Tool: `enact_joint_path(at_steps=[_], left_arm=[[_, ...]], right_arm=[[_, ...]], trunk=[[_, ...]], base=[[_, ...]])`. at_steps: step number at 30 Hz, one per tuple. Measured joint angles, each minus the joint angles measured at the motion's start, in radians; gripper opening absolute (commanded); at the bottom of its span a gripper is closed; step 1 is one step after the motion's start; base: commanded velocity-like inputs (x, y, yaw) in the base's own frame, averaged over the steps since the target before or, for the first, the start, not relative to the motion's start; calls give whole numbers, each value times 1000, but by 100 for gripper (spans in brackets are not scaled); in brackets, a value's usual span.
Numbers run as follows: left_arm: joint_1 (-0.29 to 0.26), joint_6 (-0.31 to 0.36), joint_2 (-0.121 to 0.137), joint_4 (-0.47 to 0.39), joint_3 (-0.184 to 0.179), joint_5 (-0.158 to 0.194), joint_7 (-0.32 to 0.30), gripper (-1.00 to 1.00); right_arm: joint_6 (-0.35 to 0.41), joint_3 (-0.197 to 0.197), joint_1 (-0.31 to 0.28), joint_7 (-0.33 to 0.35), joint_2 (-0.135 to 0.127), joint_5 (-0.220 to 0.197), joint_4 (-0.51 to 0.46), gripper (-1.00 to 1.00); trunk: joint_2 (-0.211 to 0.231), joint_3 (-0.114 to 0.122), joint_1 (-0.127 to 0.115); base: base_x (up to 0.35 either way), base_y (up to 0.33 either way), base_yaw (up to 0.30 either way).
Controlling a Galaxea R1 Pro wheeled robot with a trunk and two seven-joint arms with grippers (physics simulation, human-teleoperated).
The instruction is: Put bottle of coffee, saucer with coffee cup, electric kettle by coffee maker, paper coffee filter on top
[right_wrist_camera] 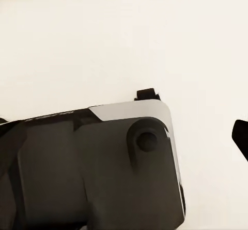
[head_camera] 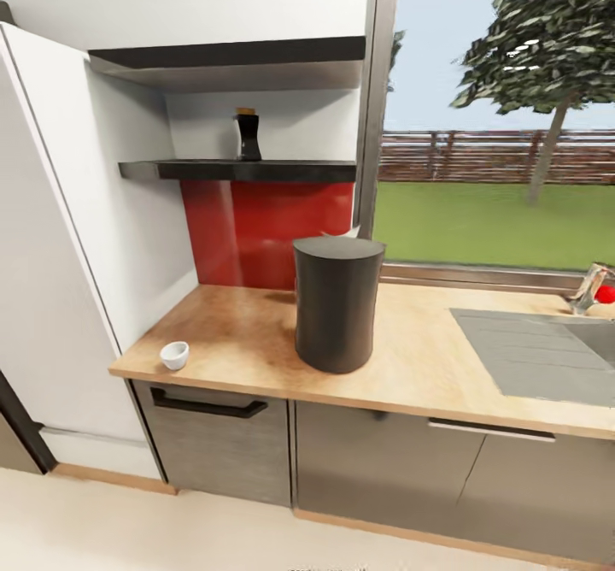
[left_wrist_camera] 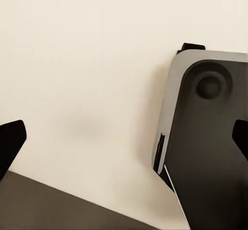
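Note:
The tall dark grey coffee maker [head_camera: 335,302] stands mid-way along the kitchen countertop [head_camera: 248,332]. Just behind its top rim a white corner of the paper coffee filter [head_camera: 346,232] pokes up. The bottle of coffee [head_camera: 248,135], dark with an amber top, stands upright on the dark kitchen shelf [head_camera: 299,171] above the red backsplash. A small white coffee cup [head_camera: 174,355] sits near the counter's front left corner. The saucer and electric kettle are out of view. My left gripper [left_wrist_camera: 124,140] and right gripper [right_wrist_camera: 124,137] hang open over the pale floor, beside the robot's dark base.
A tall white panel [head_camera: 60,255] walls the counter's left end. A grey sink [head_camera: 547,349] with a faucet [head_camera: 589,287] lies at the right under the window. Grey cabinet fronts [head_camera: 222,443] run below the counter, with pale floor [head_camera: 128,528] before them.

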Motion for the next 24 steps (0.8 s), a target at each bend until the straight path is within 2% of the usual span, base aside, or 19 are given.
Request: enact_joint_path(at_steps=[4,14,20,22,23,24], left_arm=[[-2,0,1,-1,0,-1,2,100],[-3,-1,11,-18,-3,-6,2,100],[-1,-1,11,-86,-3,-9,5,100],[-1,0,10,-129,-4,-10,5,100],[-2,-1,6,-233,-4,-10,2,100],[-2,0,5,-293,-3,-10,0,100]], right_arm=[[0,0,0,-2,0,0,-1,100],[-4,0,0,-1,4,-1,-3,100],[-4,-1,0,-2,4,-2,-3,100],[-3,-2,0,-2,2,-3,-3,100],[-2,-1,0,-2,3,-2,-4,100],[-3,-1,0,-3,3,-2,-4,100]], trunk=[[0,0,0],[0,0,0],[0,0,0],[0,0,0],[0,0,0],[0,0,0]], base=[[-40,337,-189],[-82,325,-15],[-33,61,0],[-2,3,0],[0,0,0],[0,0,0]])
